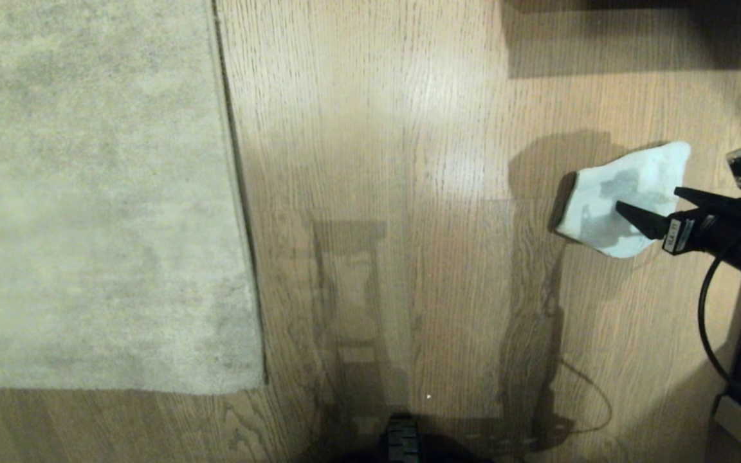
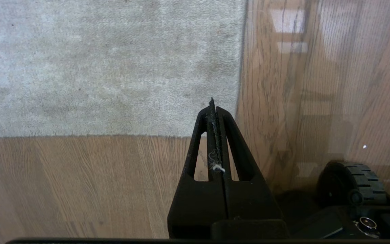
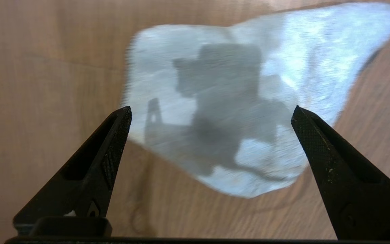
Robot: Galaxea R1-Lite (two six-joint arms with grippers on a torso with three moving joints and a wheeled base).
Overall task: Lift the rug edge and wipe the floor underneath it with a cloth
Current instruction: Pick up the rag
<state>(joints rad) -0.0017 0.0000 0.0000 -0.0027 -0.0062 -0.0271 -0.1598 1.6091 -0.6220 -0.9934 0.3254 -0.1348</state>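
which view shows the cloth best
The right wrist view: the cloth fills most of it, lying flat on the floor with its whole outline visible under the open right pincer. The head view shows it small, at the right edge. The left wrist view doesn't show it.

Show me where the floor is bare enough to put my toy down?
Bare floor runs wide between the rug edge and the cloth, and below the rug's near edge. It is crowded on the right, where the open right hand hovers over the cloth.
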